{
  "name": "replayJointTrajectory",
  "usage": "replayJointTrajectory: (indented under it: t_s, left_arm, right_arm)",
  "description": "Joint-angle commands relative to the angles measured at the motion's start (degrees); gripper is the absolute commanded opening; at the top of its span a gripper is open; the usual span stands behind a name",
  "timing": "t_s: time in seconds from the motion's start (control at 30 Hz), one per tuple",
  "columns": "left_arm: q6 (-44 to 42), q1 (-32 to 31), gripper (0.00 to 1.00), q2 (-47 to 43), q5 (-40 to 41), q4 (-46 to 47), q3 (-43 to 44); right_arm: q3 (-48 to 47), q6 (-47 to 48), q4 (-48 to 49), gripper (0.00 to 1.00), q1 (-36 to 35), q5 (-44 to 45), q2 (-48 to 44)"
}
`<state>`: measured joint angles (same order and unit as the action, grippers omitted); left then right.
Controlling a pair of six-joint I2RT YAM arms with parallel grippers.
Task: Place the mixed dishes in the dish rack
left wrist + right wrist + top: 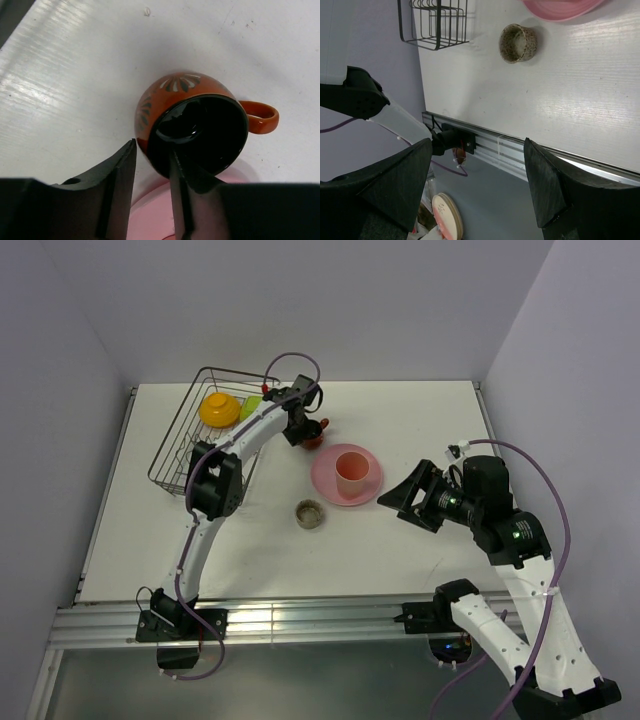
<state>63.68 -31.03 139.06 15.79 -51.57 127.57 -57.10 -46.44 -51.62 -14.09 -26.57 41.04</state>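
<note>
White table: left end effector straddles the rim of the orange mug, whether clamped I cannot tell; seat it squarely before lifting to the dish rack

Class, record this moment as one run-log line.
left gripper: astride rim of orange-red handled mug, grip unconfirmed | right gripper: open, empty | black wire dish rack: holds orange-yellow bowl | pink tumbler: on pink plate

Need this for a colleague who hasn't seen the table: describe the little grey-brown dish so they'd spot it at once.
Find the black wire dish rack at the table's far left, then the pink plate holding a pink tumbler mid-table. The small grey-brown dish sits alone beside the plate's near edge: the only dull, speckled piece among bright, glossy neighbours.
</note>
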Motion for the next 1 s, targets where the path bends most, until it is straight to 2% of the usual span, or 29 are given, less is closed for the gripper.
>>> replayJointTrajectory:
  t_s: [0.0,0.1,0.23,0.33,0.63,0.8,0.97]
  left_arm:
    - [-1.10,-0.70,0.36,1.12,1.43,0.15,2.16]
    - [-1.19,-0.70,0.24,0.86,2.05,0.33,2.16]
    - [-1.72,-0.61,0.15,0.33,2.49,0.86,2.42]
    - [-2.07,-0.18,0.00,0.07,2.05,1.30,2.69]
    - [-2.95,0.97,0.00,-3.36,2.40,1.21,4.00]
    - [-4.18,1.32,0.00,-8.28,1.88,0.34,6.89]
    - [-3.48,3.07,0.00,-16.43,-4.44,-3.10,4.72]
  right_arm:
    - [-1.26,1.70,0.02,0.81,0.81,-0.59,-0.34]
    - [-1.61,2.14,-0.33,0.81,1.17,-0.85,-0.17]
    - [-1.96,2.75,-0.85,0.81,1.60,-1.12,-0.08]
    - [-2.14,3.28,-1.03,0.81,1.78,-1.38,-0.08]
    - [-3.10,4.77,-1.21,0.81,2.40,-2.17,1.15]
    - [-3.89,6.00,0.11,0.81,2.49,-3.40,2.91]
    - [-5.65,9.25,1.17,0.81,2.40,-4.28,5.89]
